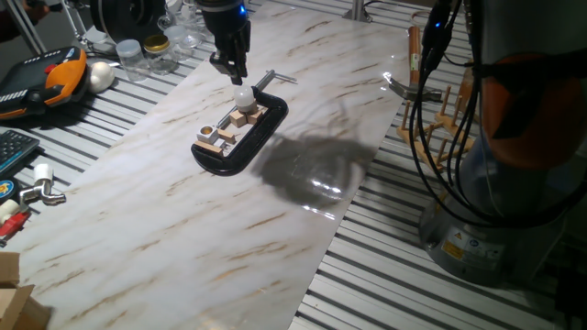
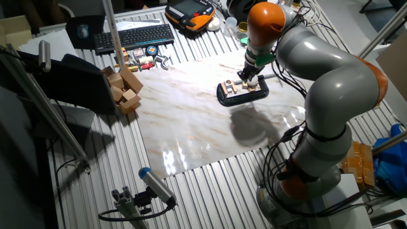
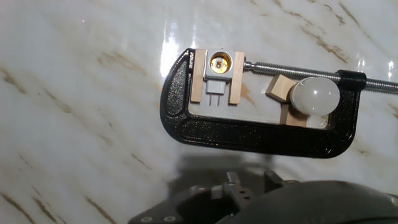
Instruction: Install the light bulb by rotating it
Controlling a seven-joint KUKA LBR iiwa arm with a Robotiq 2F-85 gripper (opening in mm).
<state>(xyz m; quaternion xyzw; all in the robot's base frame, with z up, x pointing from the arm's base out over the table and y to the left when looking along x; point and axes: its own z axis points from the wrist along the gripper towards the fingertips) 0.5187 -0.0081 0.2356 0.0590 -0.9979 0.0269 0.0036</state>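
Note:
The light bulb (image 3: 316,96), small, white and frosted, rests on wooden blocks (image 3: 281,87) inside the black clamp (image 3: 249,134), near its screw end. An empty socket (image 3: 219,62) with a brass inside sits between two wooden strips at the clamp's other end. In one fixed view my gripper (image 1: 232,70) hangs just above the light bulb (image 1: 241,95), with a small gap between them. Its fingers look dark and close together, and their spacing is unclear. The hand view shows the gripper's fingers at the bottom edge. The other fixed view shows my gripper (image 2: 249,75) over the clamp (image 2: 241,95).
The clamp's threaded rod (image 3: 292,67) sticks out to the side. Jars (image 1: 147,53), an orange pendant (image 1: 55,78) and a larger white ball (image 1: 99,75) lie at the back left. A wooden rack (image 1: 431,101) stands right of the marble board (image 1: 183,229).

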